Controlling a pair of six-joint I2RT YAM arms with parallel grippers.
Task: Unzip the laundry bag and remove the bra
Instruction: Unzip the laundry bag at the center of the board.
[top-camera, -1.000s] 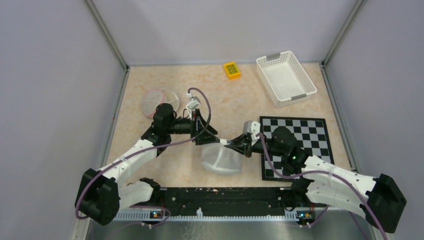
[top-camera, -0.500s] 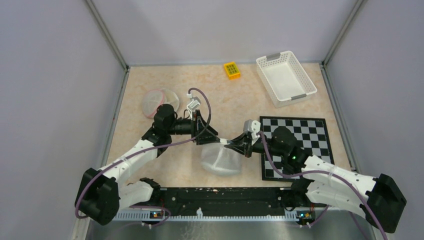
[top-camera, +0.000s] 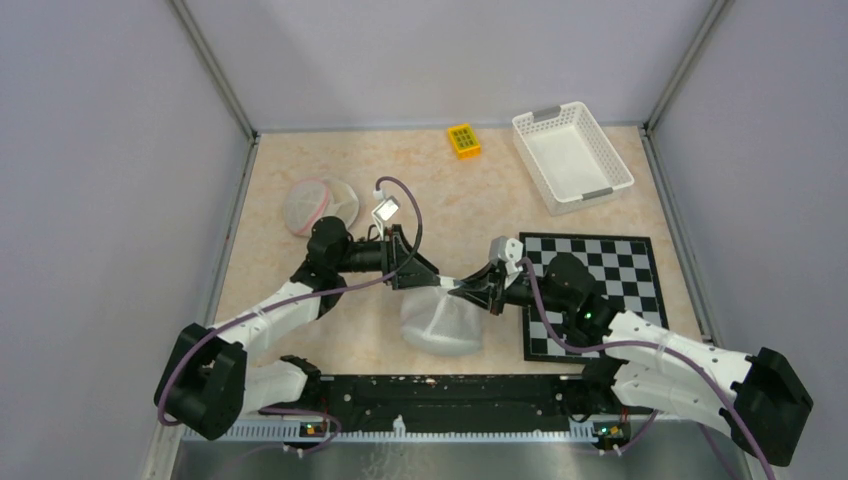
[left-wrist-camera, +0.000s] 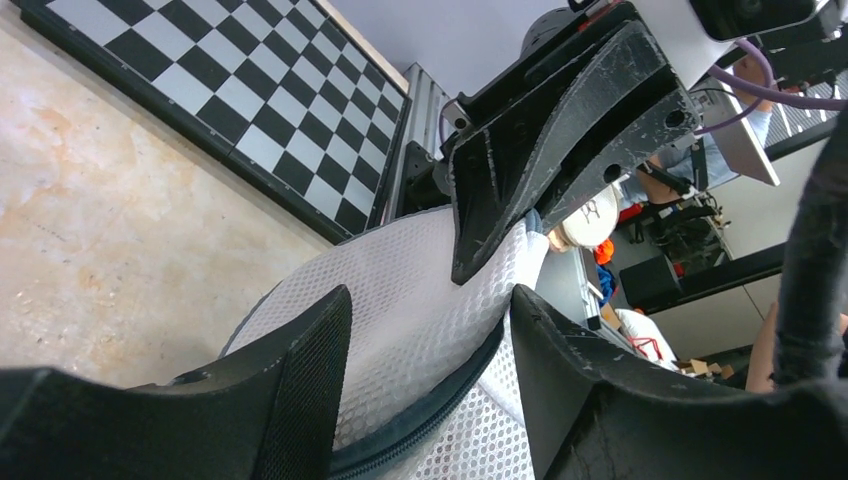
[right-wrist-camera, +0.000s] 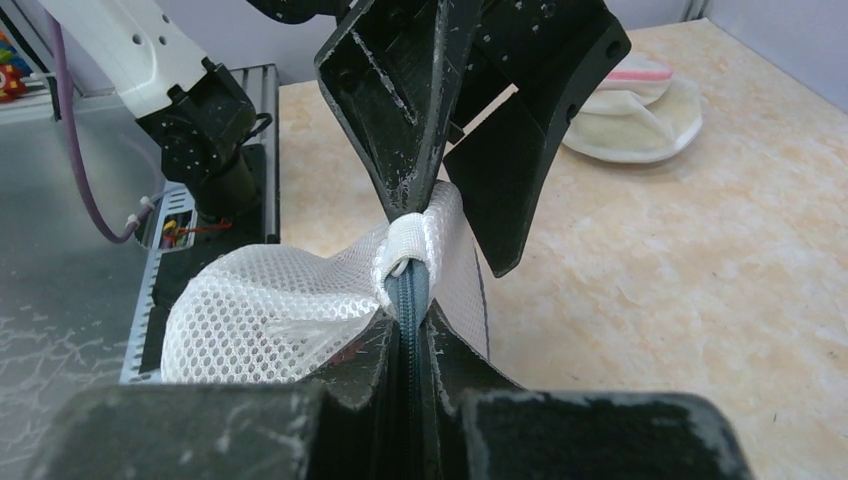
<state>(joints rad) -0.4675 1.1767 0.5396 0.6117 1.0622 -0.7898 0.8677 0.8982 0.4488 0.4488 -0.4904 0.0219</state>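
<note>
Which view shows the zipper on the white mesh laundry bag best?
Right wrist: the dark zipper runs up the middle, pinched in the right pincer. Left wrist catches only a short stretch at its bottom edge; the top external view shows it too small.

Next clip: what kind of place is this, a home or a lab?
Most likely a robotics lab cell, not a home: a checkerboard calibration mat lies on the table, plain panels on metal posts wall it in, and a mounting rail runs along its near edge.
</note>
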